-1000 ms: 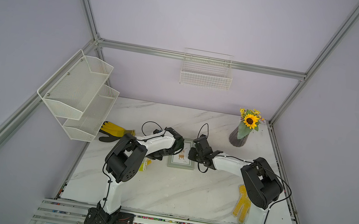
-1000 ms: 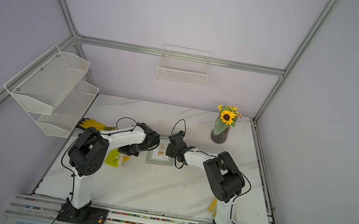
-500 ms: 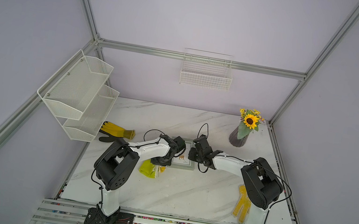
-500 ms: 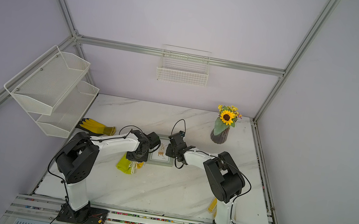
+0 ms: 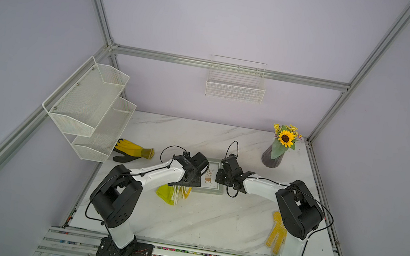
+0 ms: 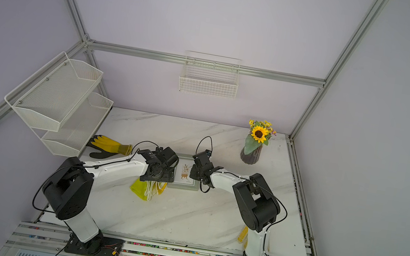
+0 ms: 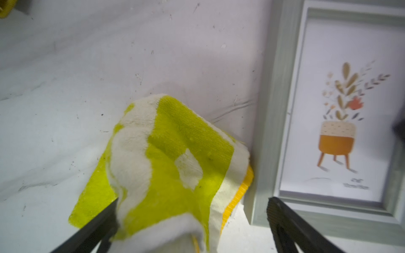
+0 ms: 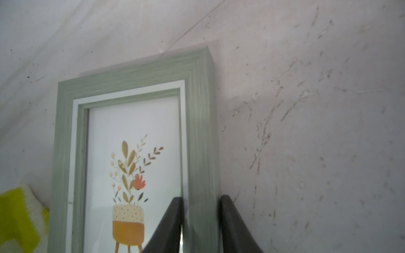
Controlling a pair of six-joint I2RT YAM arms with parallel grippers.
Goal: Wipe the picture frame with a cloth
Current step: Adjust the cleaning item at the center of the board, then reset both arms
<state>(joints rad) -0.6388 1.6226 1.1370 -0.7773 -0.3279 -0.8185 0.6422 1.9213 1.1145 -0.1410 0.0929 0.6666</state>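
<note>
The picture frame point(image 5: 208, 189) lies flat mid-table, grey-green with a potted-plant print point(image 8: 128, 192). My right gripper point(image 8: 201, 210) is shut on the frame's right-hand border point(image 8: 200, 131), one finger on the glass and one outside the edge; it shows in both top views point(image 5: 220, 177) point(image 6: 194, 173). The cloth point(image 7: 175, 153), lime-green with white bands, sits crumpled on the table against the frame's left edge point(image 5: 173, 193) point(image 6: 147, 188). My left gripper point(image 7: 192, 219) hangs over it with its fingers point(image 7: 282, 216) spread wide, open, the cloth loose between them.
A yellow rubber glove point(image 5: 135, 149) lies at the back left under the white mesh shelves point(image 5: 89, 103). A flat yellow mesh glove point(image 5: 278, 231) lies by the right arm's base. A sunflower vase point(image 5: 276, 152) stands at the back right; a wire basket point(image 5: 235, 83) hangs on the wall.
My left gripper has gone from shut to wide open and let go of the cloth, which now rests beside the frame. The right gripper has kept its hold on the frame.
</note>
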